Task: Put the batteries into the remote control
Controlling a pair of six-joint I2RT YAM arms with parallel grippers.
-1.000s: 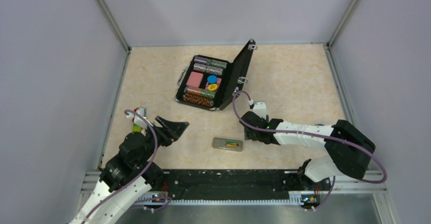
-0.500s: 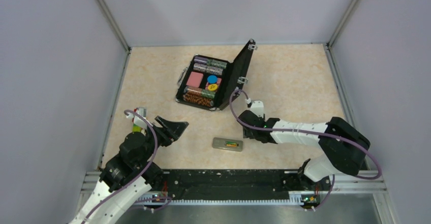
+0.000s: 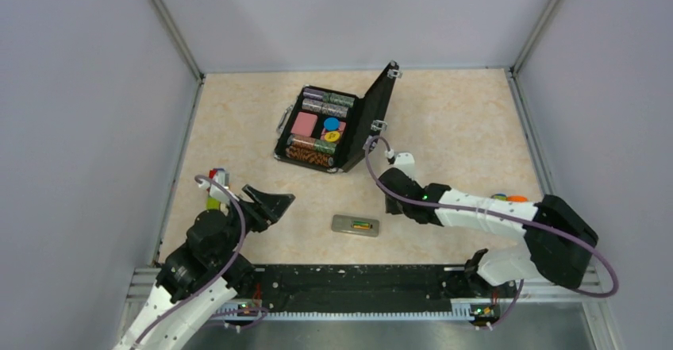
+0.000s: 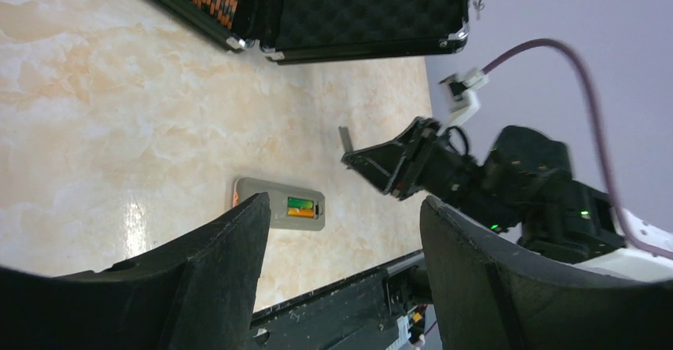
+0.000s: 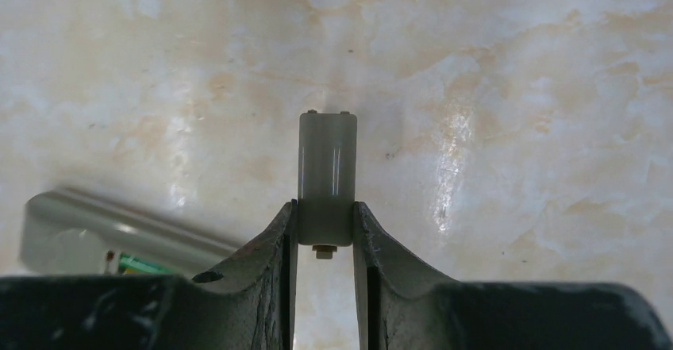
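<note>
Remote control (image 3: 355, 225) lies grey back up on the table (image 3: 452, 128), between the two arms and apart from both sets of jaws. Its open bay shows the batteries (image 4: 300, 207), green and orange; their print is too small to read. The right gripper (image 5: 325, 211) hangs just right of the remote, jaws narrow and pinching a small grey plate (image 5: 327, 159), possibly the battery cover. The left gripper (image 4: 343, 201) hovers well to the left, jaws wide, holding nothing.
</note>
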